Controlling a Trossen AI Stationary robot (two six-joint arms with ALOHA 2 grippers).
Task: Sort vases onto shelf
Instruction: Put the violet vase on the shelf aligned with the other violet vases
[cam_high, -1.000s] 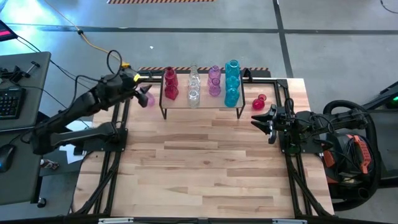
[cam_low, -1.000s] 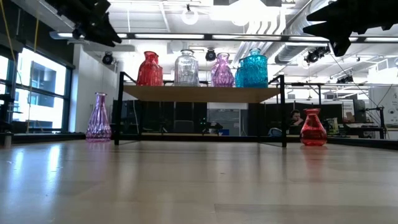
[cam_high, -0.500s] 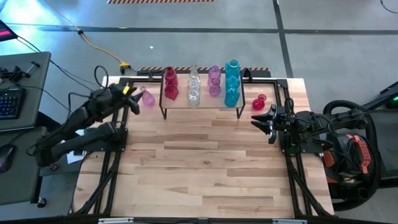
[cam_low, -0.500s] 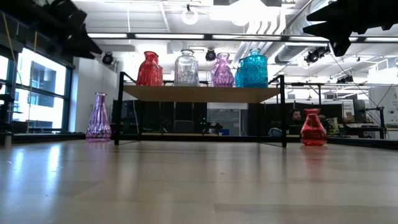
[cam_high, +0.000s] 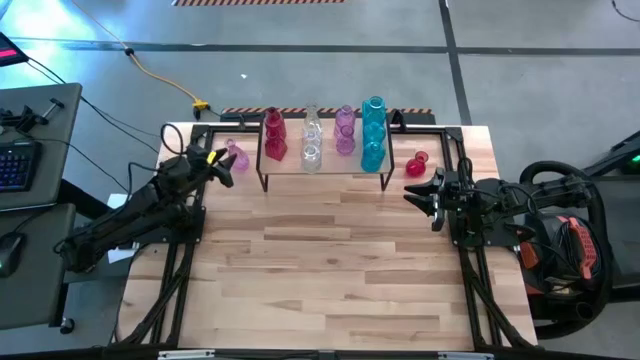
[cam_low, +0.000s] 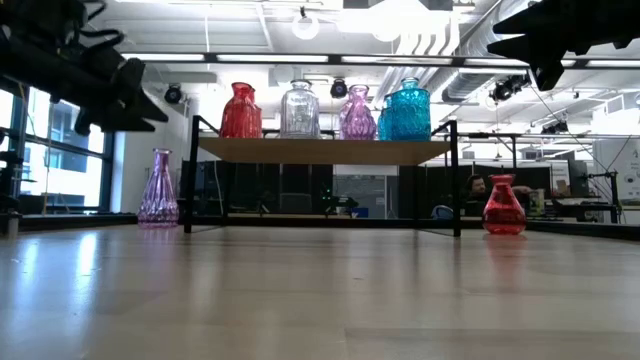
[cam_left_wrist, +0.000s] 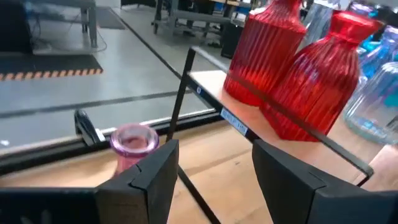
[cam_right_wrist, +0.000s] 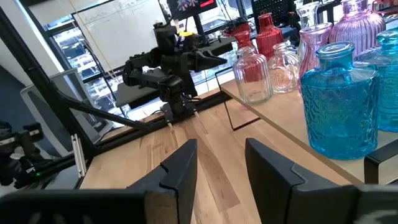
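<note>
Since a moment ago, my left arm has pulled back toward me and dropped lower. My left gripper (cam_high: 222, 166) now sits near the left end of the shelf (cam_high: 325, 165), with its fingers partly spread and nothing between them. The pink vase (cam_high: 237, 156) stands on the table (cam_high: 330, 260), just past my left gripper and just left of the shelf. In my left wrist view I see its round mouth (cam_left_wrist: 133, 138) right ahead of my fingers.

My right gripper (cam_high: 418, 195) has not moved. It waits at the right side of the table, partly spread and holding nothing. The small red vase (cam_high: 416, 164) stands on the table just right of the shelf, a little farther away than my right gripper.

Most of the job looks done. On the shelf stand the red vases (cam_high: 274, 136) at the left, then the clear vases (cam_high: 312, 140), the purple vases (cam_high: 345, 129) and the teal vases (cam_high: 373, 132) at the right, each colour in its own row.

Two vases are still on the table: the pink one and the small red one. I think the pink one comes next for my left gripper.
</note>
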